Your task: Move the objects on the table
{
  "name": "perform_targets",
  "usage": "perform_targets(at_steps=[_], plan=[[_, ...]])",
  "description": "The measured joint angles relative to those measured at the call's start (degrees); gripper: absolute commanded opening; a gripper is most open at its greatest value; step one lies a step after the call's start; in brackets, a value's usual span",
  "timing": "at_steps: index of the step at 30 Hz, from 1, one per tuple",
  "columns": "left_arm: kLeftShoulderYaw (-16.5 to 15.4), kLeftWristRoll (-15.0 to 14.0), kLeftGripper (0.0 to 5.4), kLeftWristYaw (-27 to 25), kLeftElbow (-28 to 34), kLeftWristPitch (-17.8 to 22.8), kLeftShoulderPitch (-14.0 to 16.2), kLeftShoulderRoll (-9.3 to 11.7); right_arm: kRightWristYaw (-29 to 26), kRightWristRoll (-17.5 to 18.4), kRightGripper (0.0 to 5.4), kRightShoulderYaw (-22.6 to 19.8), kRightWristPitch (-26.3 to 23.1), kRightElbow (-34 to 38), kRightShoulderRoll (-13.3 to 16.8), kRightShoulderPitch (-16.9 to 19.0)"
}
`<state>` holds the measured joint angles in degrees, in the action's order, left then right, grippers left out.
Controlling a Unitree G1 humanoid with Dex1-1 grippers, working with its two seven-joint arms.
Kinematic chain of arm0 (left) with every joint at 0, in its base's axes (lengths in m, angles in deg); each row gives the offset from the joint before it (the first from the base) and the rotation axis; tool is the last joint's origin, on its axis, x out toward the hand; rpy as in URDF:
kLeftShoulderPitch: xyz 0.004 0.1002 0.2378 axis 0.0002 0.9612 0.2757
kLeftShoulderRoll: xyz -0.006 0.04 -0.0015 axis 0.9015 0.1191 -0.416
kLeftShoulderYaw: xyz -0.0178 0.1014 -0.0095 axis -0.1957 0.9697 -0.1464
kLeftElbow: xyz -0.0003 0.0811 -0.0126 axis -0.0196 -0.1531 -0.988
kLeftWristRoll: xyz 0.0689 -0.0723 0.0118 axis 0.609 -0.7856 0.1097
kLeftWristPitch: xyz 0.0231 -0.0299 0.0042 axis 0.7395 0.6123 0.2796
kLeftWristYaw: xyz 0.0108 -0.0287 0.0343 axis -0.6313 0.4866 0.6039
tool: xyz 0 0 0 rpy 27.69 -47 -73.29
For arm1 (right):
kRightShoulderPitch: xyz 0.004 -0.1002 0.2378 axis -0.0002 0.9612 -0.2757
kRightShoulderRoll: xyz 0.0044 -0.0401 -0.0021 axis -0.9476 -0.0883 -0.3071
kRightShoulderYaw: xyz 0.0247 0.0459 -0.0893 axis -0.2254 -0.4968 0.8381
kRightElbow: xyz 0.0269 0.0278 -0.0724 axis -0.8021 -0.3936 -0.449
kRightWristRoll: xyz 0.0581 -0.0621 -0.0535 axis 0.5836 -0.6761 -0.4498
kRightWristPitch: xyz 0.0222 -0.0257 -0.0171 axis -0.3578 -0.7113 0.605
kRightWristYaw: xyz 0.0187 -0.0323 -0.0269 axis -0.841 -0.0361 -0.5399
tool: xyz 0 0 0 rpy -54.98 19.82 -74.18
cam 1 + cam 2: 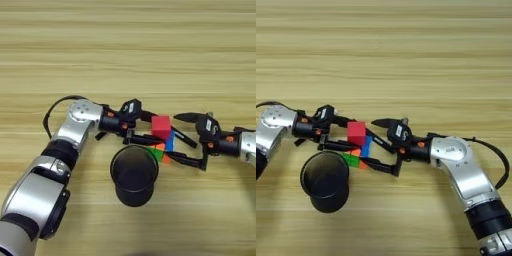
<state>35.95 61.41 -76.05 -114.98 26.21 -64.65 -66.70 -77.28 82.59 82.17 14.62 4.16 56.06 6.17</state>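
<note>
Both arms meet at the middle of the surface (125,45), around a small cluster of objects. The left gripper (150,129) reaches in from the left, and its 2 black fingers are around the small red cube (161,126), one finger at the cube's far-left edge, the other along its near-left side; whether they clamp it or are letting go cannot be told. The red cube sits on top of, or just above, the multicoloured puzzle cube (166,148); contact between the 2 cannot be told. The right gripper (378,145) comes in from the right with its fingers spread wide, one running past the far-right side of the puzzle cube, the other along its near side, bracketing it without clearly pressing on it. The black cup (134,175) stands upright just near and left of the cubes, apparently empty.

As a judgement, the work is mid-way: the red cube is between the left fingers, either held or being released, the puzzle cube and cup are not yet shifted. A black marker lies just right of the cubes. The light wood with plank stripes fills both views; nothing of the room shows.
</note>
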Motion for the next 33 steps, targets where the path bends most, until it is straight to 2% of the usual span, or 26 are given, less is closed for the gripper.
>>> perform_targets(at_steps=[11,19,25,33], plan=[[-0.5,0.8,4.51,0.3,-0.6,-0.2,-0.2,0.0,0.0,0.0,5.4,0.0,0.0,-0.2,0.0,0.0],[-2.4,0.9,5.37,0.9,-1.3,-0.2,-0.4,0.3,0.0,0.0,5.4,-0.1,0.1,-0.8,0.0,0.0],[-4.6,0.6,5.37,2.3,-2.1,-0.3,-1.5,0.2,0.1,-0.2,5.4,-0.1,0.1,-1.3,0.0,-0.1],[-5.7,-0.4,5.37,1.9,-1.9,-0.6,-2.3,0.3,0.2,-0.5,5.4,0.0,0.3,-2.3,0.0,-0.6]])
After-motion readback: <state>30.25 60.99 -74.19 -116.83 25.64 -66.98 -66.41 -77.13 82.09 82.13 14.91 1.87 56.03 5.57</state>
